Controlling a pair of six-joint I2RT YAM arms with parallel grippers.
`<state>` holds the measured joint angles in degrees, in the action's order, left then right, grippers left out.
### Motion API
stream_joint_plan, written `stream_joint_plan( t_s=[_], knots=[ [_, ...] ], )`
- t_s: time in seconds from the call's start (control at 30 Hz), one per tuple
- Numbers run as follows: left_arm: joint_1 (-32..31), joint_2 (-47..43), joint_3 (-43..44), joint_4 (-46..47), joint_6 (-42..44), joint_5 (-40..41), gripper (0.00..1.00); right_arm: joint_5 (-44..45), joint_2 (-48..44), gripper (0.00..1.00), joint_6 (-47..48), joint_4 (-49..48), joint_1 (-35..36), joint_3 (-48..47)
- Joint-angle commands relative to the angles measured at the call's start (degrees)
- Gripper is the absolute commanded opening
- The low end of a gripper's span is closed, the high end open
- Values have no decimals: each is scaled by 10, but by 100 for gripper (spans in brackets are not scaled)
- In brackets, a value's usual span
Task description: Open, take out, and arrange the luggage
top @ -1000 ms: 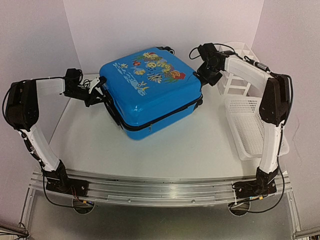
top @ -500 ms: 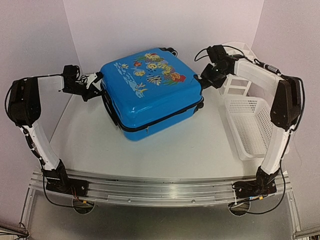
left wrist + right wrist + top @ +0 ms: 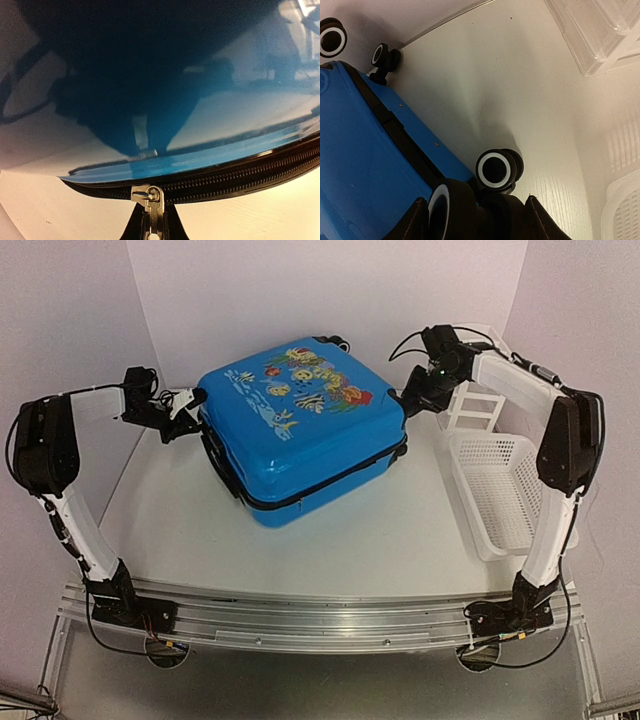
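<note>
Pinching the flat metal zipper pull [image 3: 148, 196], the left gripper [image 3: 150, 232] is fully closed on it at the suitcase's left side, placed to drag the slider along the black toothed zipper band [image 3: 240, 172]. Right gripper [image 3: 477, 222]: fingers half apart astride a black-and-white wheel [image 3: 445, 210], probably to brace the case; firm contact not discernible. Suitcase [image 3: 300, 430]: glossy blue hard shell, rounded corners, fish print up, zipped shut, flat near the desk's [image 3: 380, 540] far edge, centre. Perforated white basket [image 3: 500, 490] along the right edge.
</note>
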<state>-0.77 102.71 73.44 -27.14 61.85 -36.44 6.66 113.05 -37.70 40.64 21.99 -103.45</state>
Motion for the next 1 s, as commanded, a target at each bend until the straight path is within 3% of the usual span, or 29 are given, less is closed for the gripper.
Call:
stream_joint_plan(
  t_s=[0.0,0.27,0.33,0.43,0.53,0.67,0.77,0.97],
  knots=[
    [-48,-109,-40,-10,30,-59,0,-29,3,0,204,82,25,-14],
    [-142,-235,-146,-4,-81,-53,0,-19,9,7,182,86,26,-30],
    [-154,-264,-173,5,-127,-47,0,-23,17,16,176,87,29,-41],
    [-157,-303,-206,9,-171,-37,0,-4,21,37,163,93,36,-72],
    [-169,-340,-237,8,-179,-24,0,40,17,52,136,100,36,-110],
    [-232,-390,-282,39,-177,9,0,96,21,69,79,99,37,-165],
    [-258,-394,-284,53,-215,22,0,98,49,79,61,100,48,-212],
    [-265,-401,-299,74,-248,38,0,65,134,81,58,96,87,-313]
  ],
)
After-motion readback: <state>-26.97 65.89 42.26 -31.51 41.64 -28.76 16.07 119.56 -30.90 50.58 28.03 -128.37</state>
